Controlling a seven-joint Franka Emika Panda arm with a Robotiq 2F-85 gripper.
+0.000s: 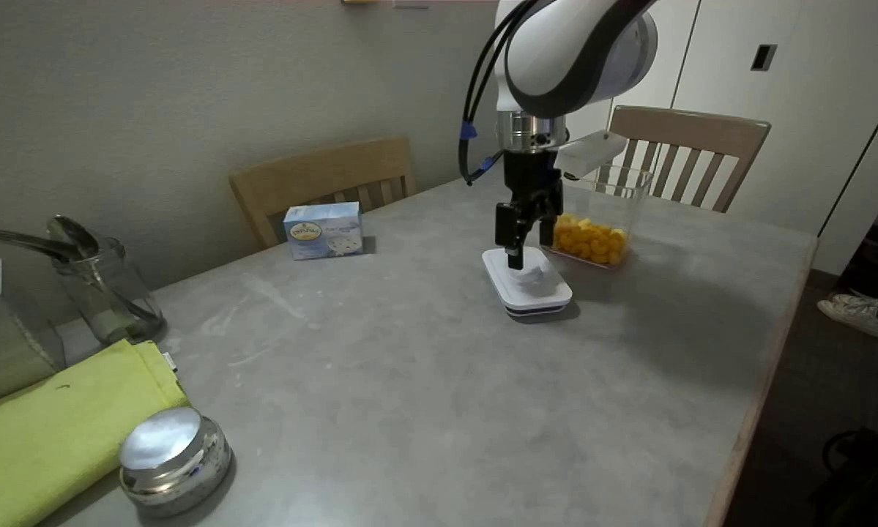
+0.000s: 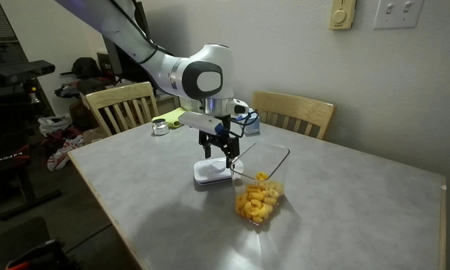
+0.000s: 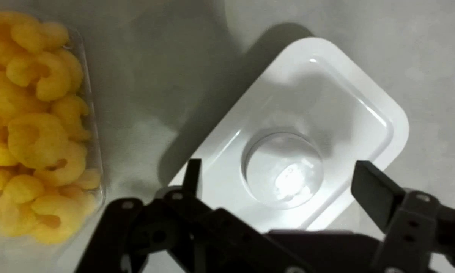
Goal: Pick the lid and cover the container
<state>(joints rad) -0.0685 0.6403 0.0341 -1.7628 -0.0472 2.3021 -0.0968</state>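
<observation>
One lid (image 3: 299,117) lies flat on the table (image 1: 409,380), white, with a single round knob (image 3: 284,172) raised at its middle. My claw (image 3: 278,168) is above it, its two fingers (image 3: 192,176) spread wide, one on each side of the knob with a gap at both; I can't say whether they touch the lid. Just beside it, apart, stands one clear tub (image 2: 279,164), upright and open-topped. In it is a heap of curled yellow puffs (image 2: 256,204), too overlapped for me to count, taking up only the lower part.

Farther out on the table, in both exterior views, I see one blue-and-white box (image 1: 326,233) near the edge, one small round jar (image 1: 179,476) with a shiny metal cap (image 1: 162,438), and one yellow-green cloth (image 1: 72,432) just beside that jar. What is in the box and the round jar is hidden from me. In an exterior view there is one glass jar (image 1: 105,318) behind the cloth, holding at least two pieces of cutlery (image 1: 32,243); one is a spoon (image 1: 78,238), bowl end up. Next to it sits one pale carton (image 1: 6,344), cut off by the edge of that view. Two wooden chairs (image 2: 292,112) show at the table in each exterior view.
</observation>
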